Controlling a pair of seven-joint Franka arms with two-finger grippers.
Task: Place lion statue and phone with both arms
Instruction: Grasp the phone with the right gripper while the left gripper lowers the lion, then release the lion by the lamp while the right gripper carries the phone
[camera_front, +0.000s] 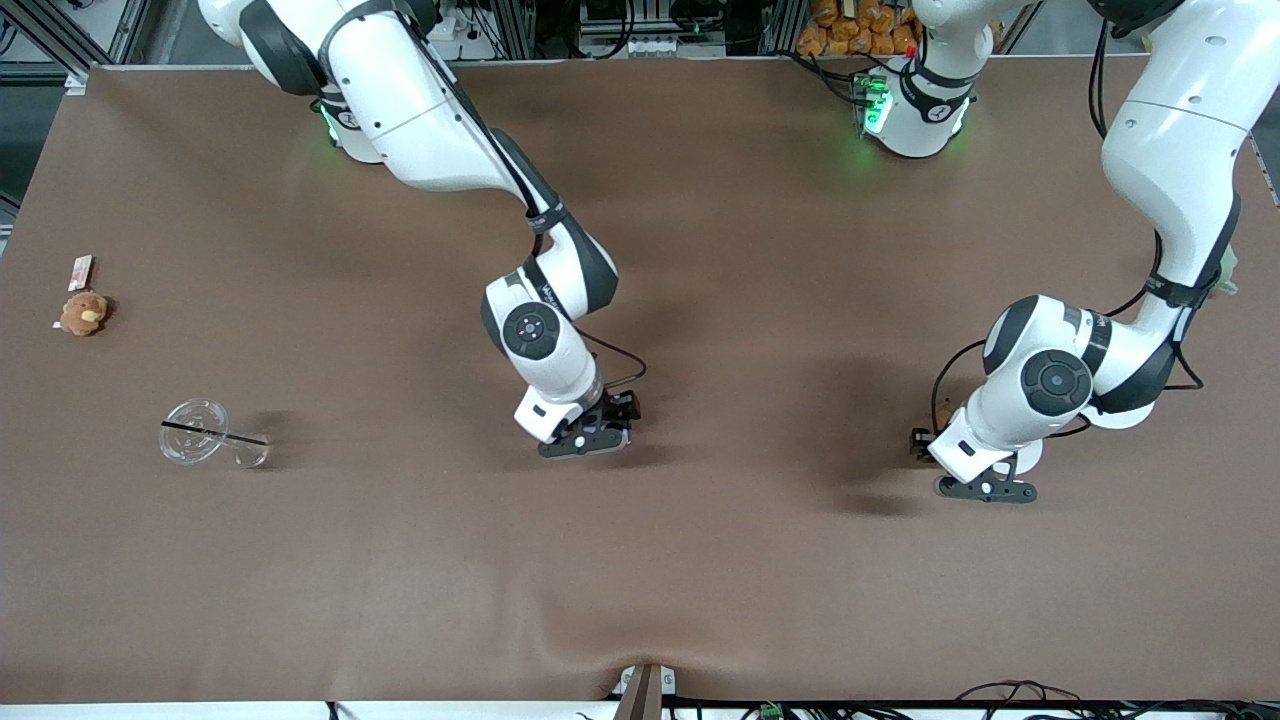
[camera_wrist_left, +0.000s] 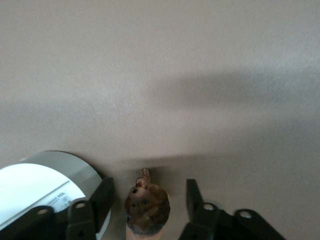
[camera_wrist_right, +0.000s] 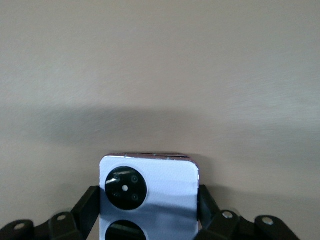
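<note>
Right gripper (camera_wrist_right: 149, 210), low over the mid-table, pinches the phone (camera_wrist_right: 148, 192) by its edges. Left gripper (camera_wrist_left: 149, 200), at its own end beside a white base (camera_wrist_left: 40, 192), straddles the lion statue (camera_wrist_left: 146, 205), fingers spread. Placing seems underway; next, lifting clear.

Phone (camera_wrist_right: 148, 192) between right pincer (camera_wrist_right: 148, 210) fingers; lion statue (camera_wrist_left: 146, 207) between left pincer (camera_wrist_left: 148, 200) fingers.
</note>
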